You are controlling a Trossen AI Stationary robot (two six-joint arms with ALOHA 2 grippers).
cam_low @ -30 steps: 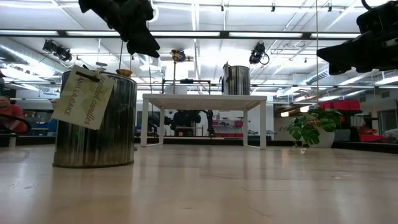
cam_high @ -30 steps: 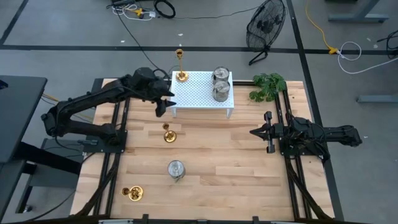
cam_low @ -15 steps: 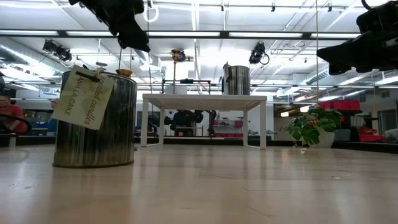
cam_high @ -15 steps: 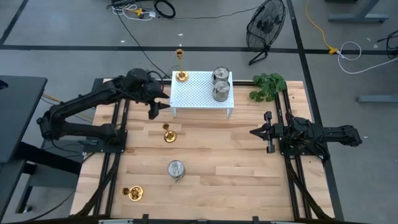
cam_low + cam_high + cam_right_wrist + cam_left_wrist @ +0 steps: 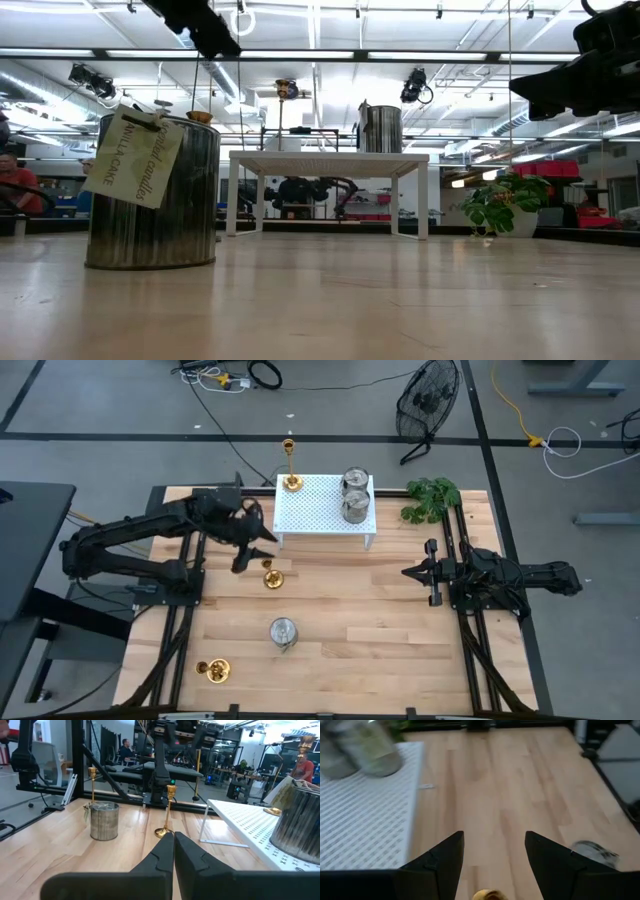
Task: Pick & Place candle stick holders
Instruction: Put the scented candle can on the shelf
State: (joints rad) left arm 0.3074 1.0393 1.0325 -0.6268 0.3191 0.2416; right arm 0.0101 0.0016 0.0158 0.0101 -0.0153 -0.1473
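Squat silver tin holder [image 5: 283, 632] and slim-stemmed gold holder [image 5: 213, 670] at the table's near side, another gold holder [image 5: 271, 577] mid-table beneath the empty left gripper [image 5: 247, 549], fingers apart, right gripper [image 5: 414, 572] pressed together, idle, two silver tins [image 5: 354, 497] and a gold holder [image 5: 291, 481] on the white perforated rack [image 5: 318, 512].

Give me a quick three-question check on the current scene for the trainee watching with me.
1. Count: how many candle stick holders stand on the white rack?
2. True or false: the right end effector is open.
3. Pick one: what is nearest the left end effector?
A. the gold holder just in front of the rack
B. the silver holder standing alone
C. the green plant

Key: 1. Three: one gold, two silver. 2. False, its fingers are shut, holding nothing. 3. A.
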